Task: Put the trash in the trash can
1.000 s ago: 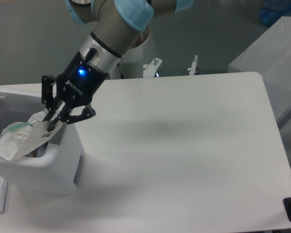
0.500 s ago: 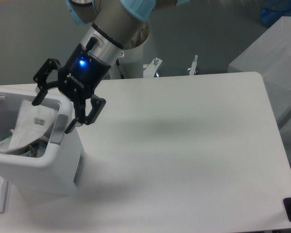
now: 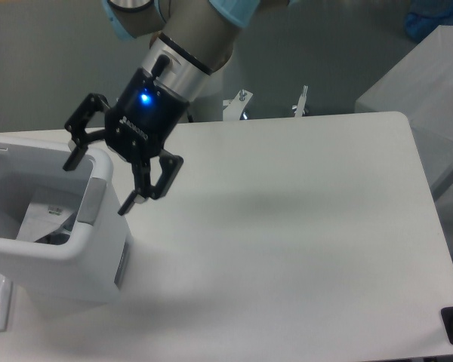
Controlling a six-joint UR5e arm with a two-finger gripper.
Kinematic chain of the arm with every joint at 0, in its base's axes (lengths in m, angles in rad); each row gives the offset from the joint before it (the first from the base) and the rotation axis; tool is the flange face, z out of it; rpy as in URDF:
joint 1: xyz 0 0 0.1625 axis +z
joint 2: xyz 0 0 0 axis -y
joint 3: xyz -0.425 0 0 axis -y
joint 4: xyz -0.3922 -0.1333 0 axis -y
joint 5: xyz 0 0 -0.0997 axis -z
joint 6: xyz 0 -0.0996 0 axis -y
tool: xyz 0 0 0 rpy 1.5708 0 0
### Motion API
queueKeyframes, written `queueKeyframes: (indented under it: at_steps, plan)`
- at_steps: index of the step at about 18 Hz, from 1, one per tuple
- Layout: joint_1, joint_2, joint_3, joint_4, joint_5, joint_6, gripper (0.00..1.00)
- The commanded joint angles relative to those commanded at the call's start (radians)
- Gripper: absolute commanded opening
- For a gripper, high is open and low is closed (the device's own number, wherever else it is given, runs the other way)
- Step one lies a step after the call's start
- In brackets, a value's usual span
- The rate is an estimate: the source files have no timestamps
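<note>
My gripper hangs over the right-hand rim of the trash can, jaws spread wide apart with nothing between them, one finger above the can's mouth and the other outside its right wall, over the table. I judge the drop to be done: the crumpled wrapper lies inside the can, a pale sheet leaning against the inner right wall, with something dark just under it at the bottom that I cannot make out. Whether the crushed bottle is in there too I cannot tell; the can's near wall hides most of the floor, and I see no bottle anywhere on the table top. The can itself stands at the table's left edge, towards the near left corner, upright, with its grey panel on the right-hand side just below my fingers. So the step in hand is the release over the can, and the task looks at or near its end. What the next move calls for, in my view, is a clean lift away from the rim, since my outer finger sits close beside that wall and a sideways sweep could nudge the can.
</note>
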Motion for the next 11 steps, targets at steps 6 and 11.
queueKeyframes:
  at_steps: [6, 11]
  plan:
    - [0.038, -0.157, 0.12, -0.003, 0.364, 0.021, 1.0]
    - [0.156, -0.194, 0.102, -0.026, 0.484, 0.191, 1.0]
